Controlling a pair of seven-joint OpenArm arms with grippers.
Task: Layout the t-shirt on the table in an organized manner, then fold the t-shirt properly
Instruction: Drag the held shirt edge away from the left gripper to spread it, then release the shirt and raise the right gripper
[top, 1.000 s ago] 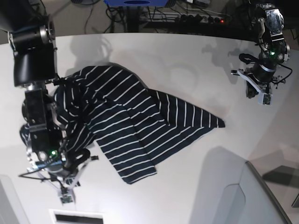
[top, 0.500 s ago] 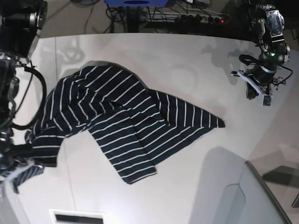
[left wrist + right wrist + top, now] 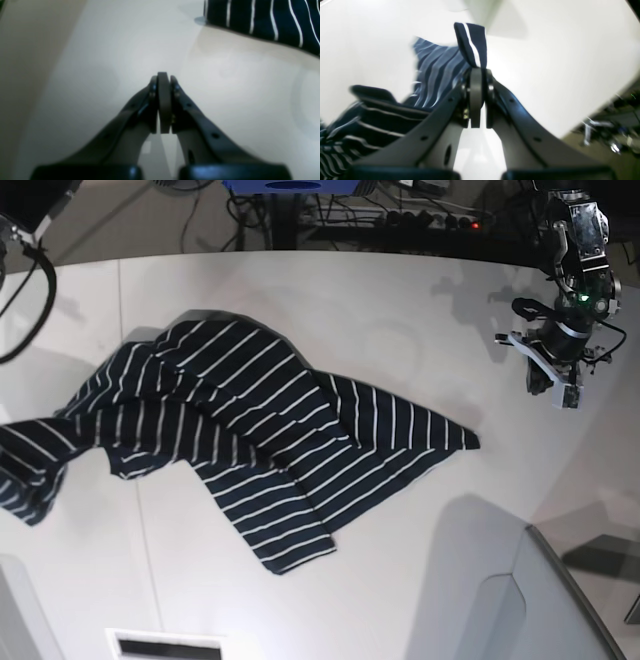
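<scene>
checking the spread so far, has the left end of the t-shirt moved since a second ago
Yes. The t-shirt has been dragged toward the base view's left edge, past the table seam; its right tip stayed put.

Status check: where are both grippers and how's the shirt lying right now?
Right gripper shut on dark navy white-striped t-shirt. Left gripper shut, empty, over white table. Shirt crumpled, one end stretched off-frame. Nothing in the way.
</scene>
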